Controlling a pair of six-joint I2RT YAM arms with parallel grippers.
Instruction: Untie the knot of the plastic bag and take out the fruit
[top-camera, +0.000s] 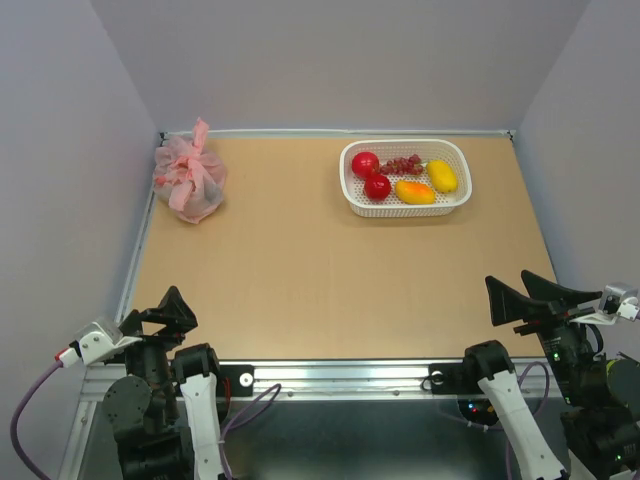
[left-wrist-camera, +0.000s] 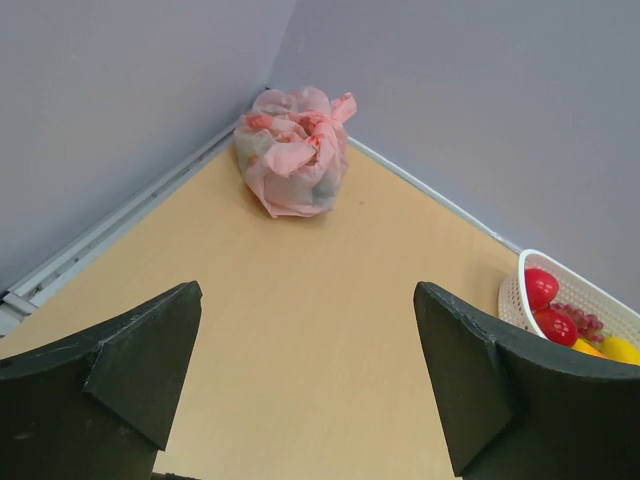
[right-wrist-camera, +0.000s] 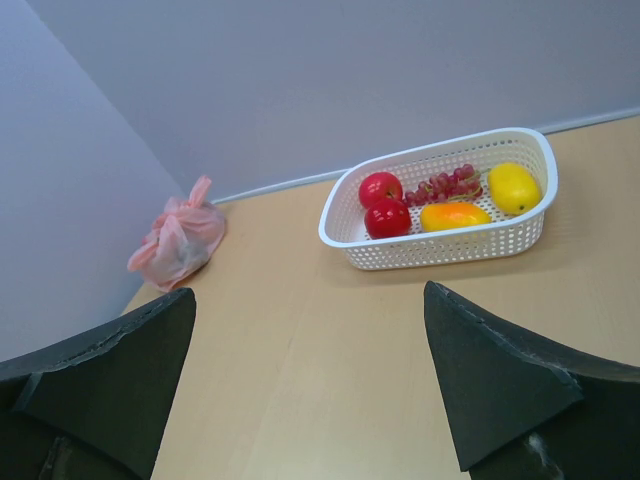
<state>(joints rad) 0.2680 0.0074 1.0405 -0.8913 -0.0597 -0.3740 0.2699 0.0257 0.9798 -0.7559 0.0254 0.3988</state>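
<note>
Hands wide open and empty are noted, left hand and right hand; plastic bag, knotted in the far-left corner of the worktop, is best pinned low while one knot tail is drawn out.

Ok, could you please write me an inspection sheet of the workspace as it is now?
Surface: light wooden table, flat.
Job's things: pink plastic bag in the far left corner, knot still tied; the fruit inside shows only as dim shapes.
Clutter: white basket at far right, holding two red apples, grapes, a mango and a lemon.
Grippers: left pincer and right pincer both open, holding nothing, at the near edge.
Cables: purple cable by the left arm's base.
Surroundings: grey walls on three sides.
</note>
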